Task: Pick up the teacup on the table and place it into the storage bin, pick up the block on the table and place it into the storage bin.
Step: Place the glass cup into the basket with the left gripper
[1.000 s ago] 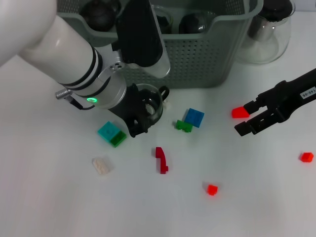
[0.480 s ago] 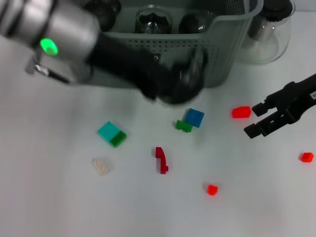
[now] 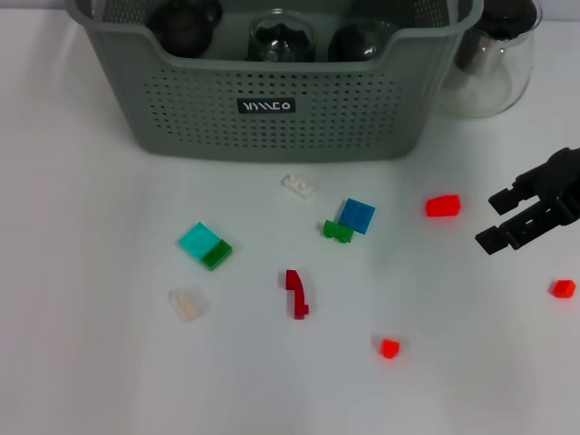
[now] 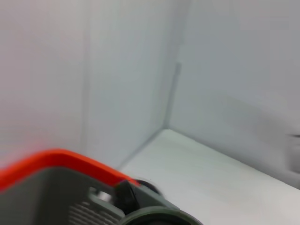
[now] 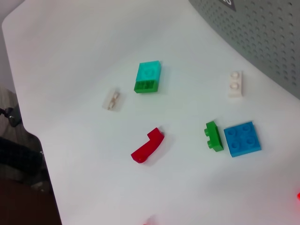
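The grey-green storage bin (image 3: 272, 100) stands at the back of the table. A clear glass teacup (image 3: 281, 36) sits inside it between two darker round cups. No teacup stands on the table. Loose blocks lie in front of the bin: a red block (image 3: 443, 206), a blue one (image 3: 357, 216) beside a green one (image 3: 337, 231), a teal-and-green one (image 3: 205, 246) and a dark red curved piece (image 3: 296, 293). My right gripper (image 3: 500, 217) hovers open and empty at the right edge, just right of the red block. My left gripper is out of the head view.
A clear glass carafe (image 3: 489, 54) stands right of the bin. Small white (image 3: 298, 186), pale (image 3: 186, 304) and red (image 3: 390, 347) bricks lie scattered, and another red one (image 3: 563, 288) sits at the far right. The left wrist view shows blurred walls and an orange rim (image 4: 56, 159).
My left arm, shut on a glass teacup in front of the bin, swept up and out of the head view, uncovering the white brick. My right gripper drifted right, away from the red block.
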